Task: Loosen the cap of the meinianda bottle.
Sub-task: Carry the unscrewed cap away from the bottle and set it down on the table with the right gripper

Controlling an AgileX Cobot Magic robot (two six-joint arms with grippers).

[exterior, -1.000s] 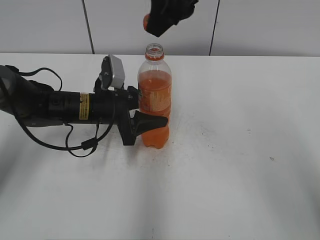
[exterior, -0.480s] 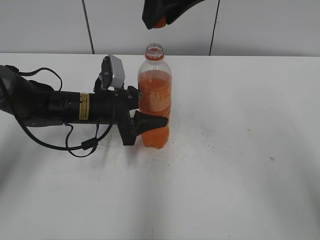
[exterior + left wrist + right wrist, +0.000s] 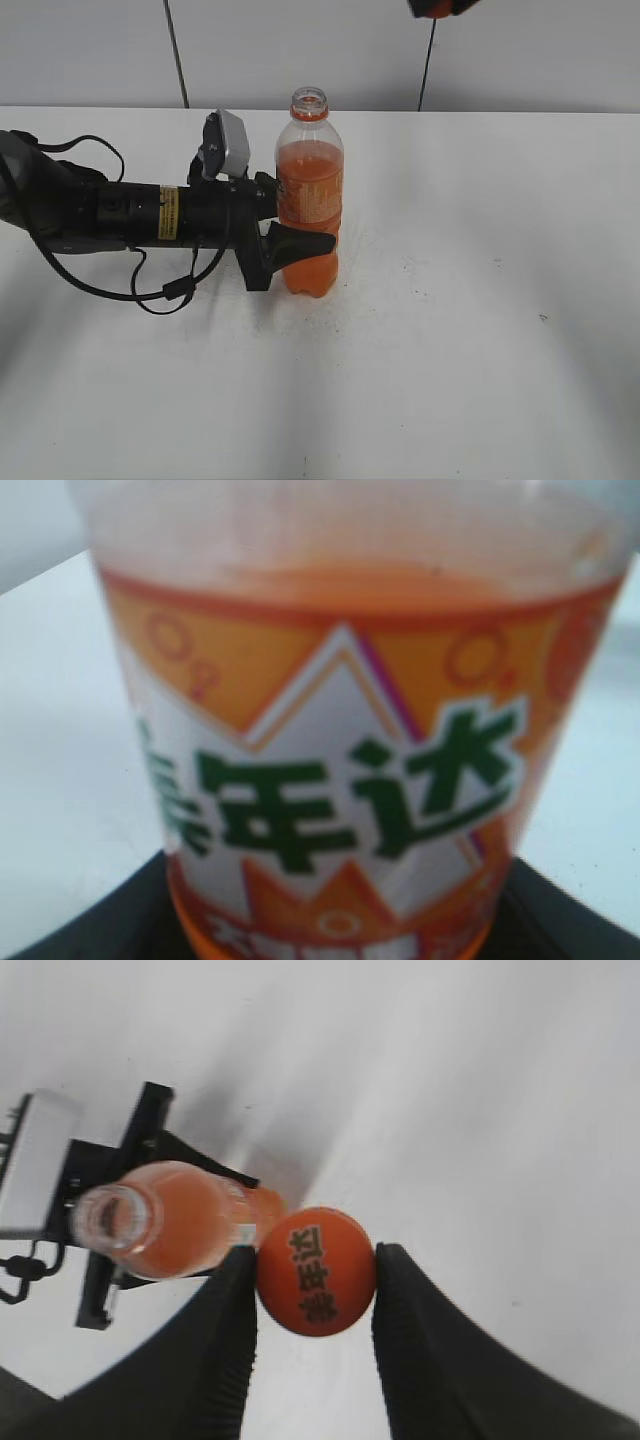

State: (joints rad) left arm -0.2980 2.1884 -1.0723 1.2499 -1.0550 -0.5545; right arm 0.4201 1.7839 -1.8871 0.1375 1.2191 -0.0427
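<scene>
The meinianda bottle point(image 3: 309, 205) stands upright on the white table with its mouth open and its orange neck ring showing. My left gripper point(image 3: 290, 245) is shut on the bottle around its label; the label point(image 3: 330, 780) fills the left wrist view. My right gripper point(image 3: 315, 1270) is shut on the small orange cap point(image 3: 316, 1271), high above the table and to the right of the bottle. In the exterior view only a bit of the right gripper and the cap point(image 3: 437, 8) shows at the top edge. The bottle's open mouth point(image 3: 108, 1218) shows below in the right wrist view.
The left arm point(image 3: 110, 210) lies along the table at the left with black cables point(image 3: 160, 290) beside it. A grey panelled wall point(image 3: 300, 50) stands behind the table.
My right gripper has moved up and to the right with the cap, from above the bottle's mouth to the top edge of the exterior view. The left gripper and bottle have not moved.
</scene>
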